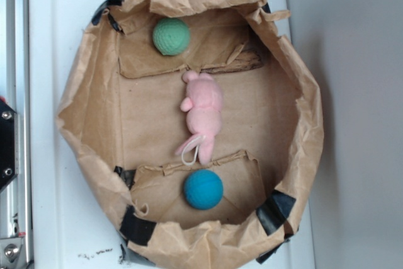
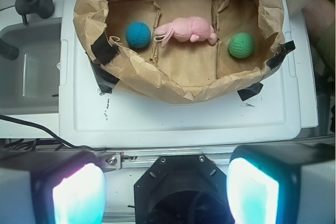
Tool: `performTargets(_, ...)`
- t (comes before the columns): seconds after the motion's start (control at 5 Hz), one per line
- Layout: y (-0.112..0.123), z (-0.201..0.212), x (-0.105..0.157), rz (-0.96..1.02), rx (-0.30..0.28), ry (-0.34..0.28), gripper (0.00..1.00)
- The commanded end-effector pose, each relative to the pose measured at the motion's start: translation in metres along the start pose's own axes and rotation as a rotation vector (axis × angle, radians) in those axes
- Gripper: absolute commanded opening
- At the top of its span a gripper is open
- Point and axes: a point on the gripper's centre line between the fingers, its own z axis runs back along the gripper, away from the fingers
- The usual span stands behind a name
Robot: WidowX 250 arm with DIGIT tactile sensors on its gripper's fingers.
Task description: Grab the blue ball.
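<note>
The blue ball point(image 1: 203, 189) lies inside a brown paper bag point(image 1: 82, 130) whose sides are rolled down into a low crumpled wall; the bag sits on a white plastic lid point(image 1: 56, 218), and pieces of black tape point(image 1: 137, 226) are stuck on its outer rim. In the exterior view the ball rests on a folded paper flap at the lower end of the bag floor, just below a pink plush toy point(image 1: 203, 114) that lies in the middle; a white loop of the toy reaches down toward the ball, but I cannot tell if it touches it. A green ball point(image 1: 171, 36) rests on another flap at the opposite end, well apart from the blue one. In the wrist view the blue ball point(image 2: 138, 34) is at the left of the bag, the toy point(image 2: 189, 29) in the centre and the green ball point(image 2: 241, 44) at the right. The claw point(image 2: 165, 192) is at the bottom of the wrist view, well back from the bag; its two fingers point(image 2: 79, 195) stand wide apart with nothing between them, and their pads glow pale cyan. To the left of the lid a grey sink point(image 2: 26, 72) is visible.
</note>
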Motion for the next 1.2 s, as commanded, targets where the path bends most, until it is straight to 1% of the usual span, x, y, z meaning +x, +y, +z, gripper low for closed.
performTargets(0.0,0.0,0.0,0.0,0.0,0.0,0.0,1.0)
performTargets(0.2,0.003,-0.028,0.047,-0.003,0.01,-0.023,1.0)
performTargets(0.4,0.001,-0.057,0.095,-0.076,0.016,-0.053,1.0)
performTargets(0.6,0.01,-0.067,0.145,-0.159,-0.004,-0.075,1.0)
performTargets(1.0,0.01,-0.067,0.145,-0.159,-0.004,-0.075,1.0)
